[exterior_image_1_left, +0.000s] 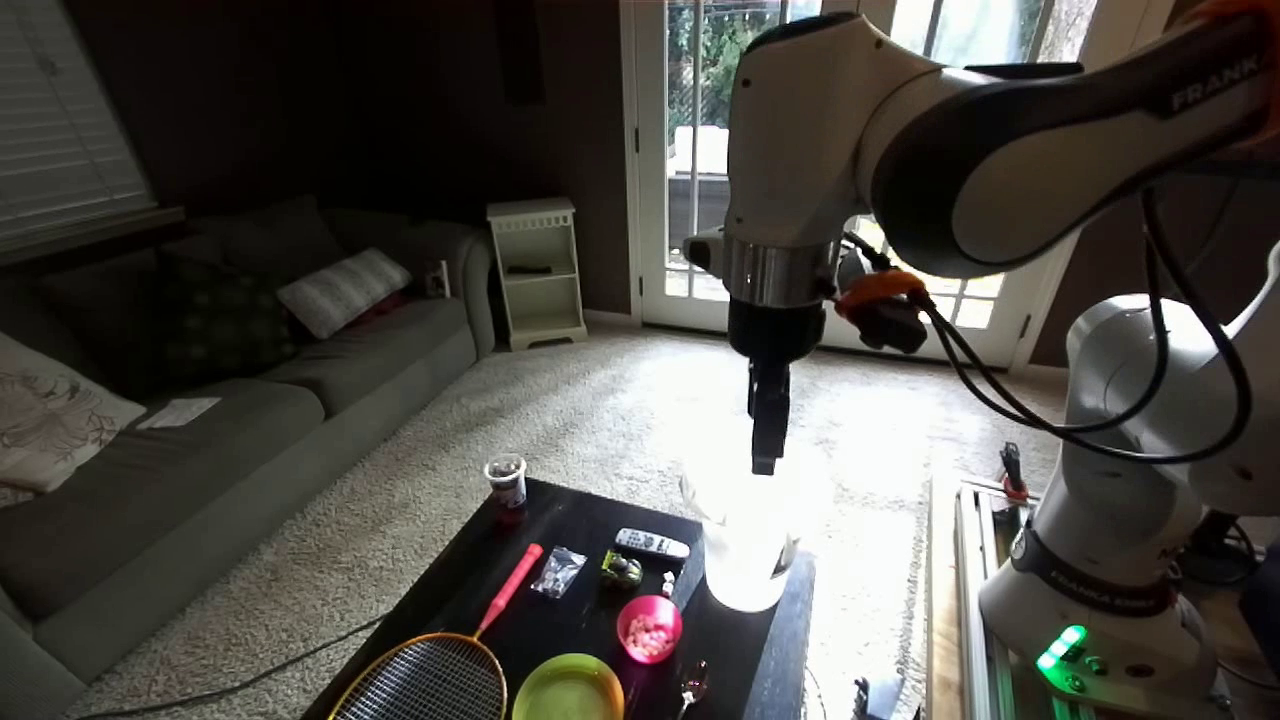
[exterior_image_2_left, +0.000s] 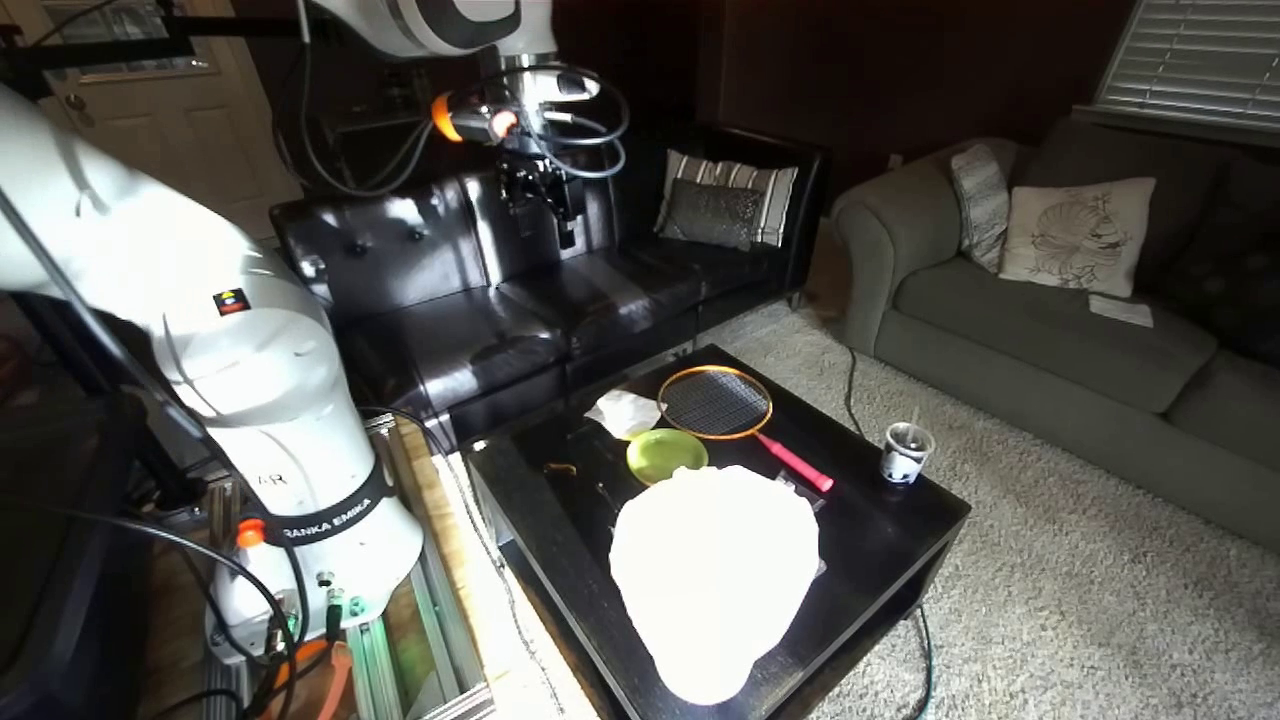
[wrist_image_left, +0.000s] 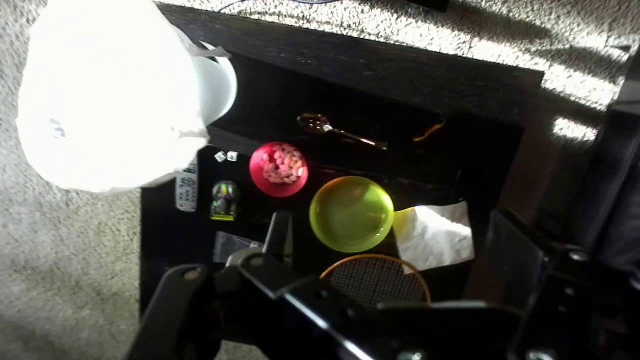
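Gripper (wrist_image_left: 391, 225): hanging in midair, higher than the green plate (wrist_image_left: 352, 214) and well apart from it; spread wide, with the green plate framed inside the gap in the wrist view.
Green plate: lying flat on the dark table (exterior_image_2_left: 880, 550).
Paper napkin (wrist_image_left: 435, 237): spread crumpled, just beside the green plate.
Racket (exterior_image_2_left: 715, 402): lying with orange-rimmed head just beside the green plate, pink handle pointing away.
Pink bowl (wrist_image_left: 272, 189): set just beside the green plate, holding pale pink pieces (wrist_image_left: 284, 164).
Spoon (wrist_image_left: 345, 133): lying shiny, near the green plate.
Toy car (exterior_image_1_left: 621, 569): standing past the pink bowl, as reckoned from the green plate.
Remote (exterior_image_1_left: 652, 543): lying farther from the green plate than the toy car.
White bin (exterior_image_1_left: 740, 575): standing upright, well apart from the green plate, washed out by glare in both exterior views.
Cup (exterior_image_2_left: 906, 452): standing upright at a table corner, well apart from the green plate.
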